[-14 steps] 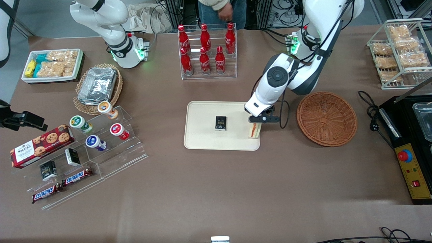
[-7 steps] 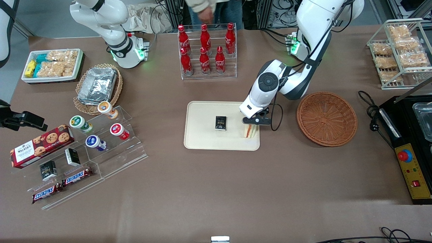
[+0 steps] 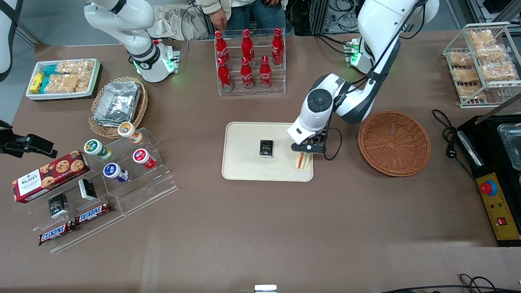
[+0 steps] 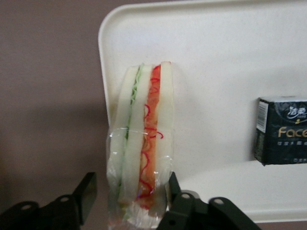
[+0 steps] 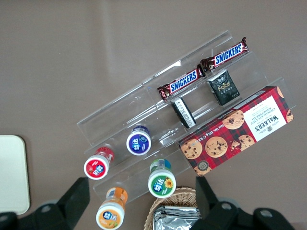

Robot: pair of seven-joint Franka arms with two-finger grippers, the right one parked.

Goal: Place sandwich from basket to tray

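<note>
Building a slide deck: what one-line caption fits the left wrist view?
Open gripper straddles a wrapped triangular white-bread sandwich on the cream rectangular tray, beside a small black box.

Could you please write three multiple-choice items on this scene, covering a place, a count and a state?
1. Where is the triangular white-bread sandwich?
A. In the round reddish-brown wicker basket
B. On the cream rectangular tray
C. On the bare table

2. How many red bottles stand in the clear rack?
A. Four
B. Six
C. Eight

3. How is the left gripper?
A. Open, its fingers either side of the sandwich
B. Shut on the small black packet
C. Shut, above the basket

Key: 1 B, the sandwich sits on the tray near its rim. 2 B, there are two rows of three bottles. 3 A, the wrist view shows a gap between one finger and the sandwich.
</note>
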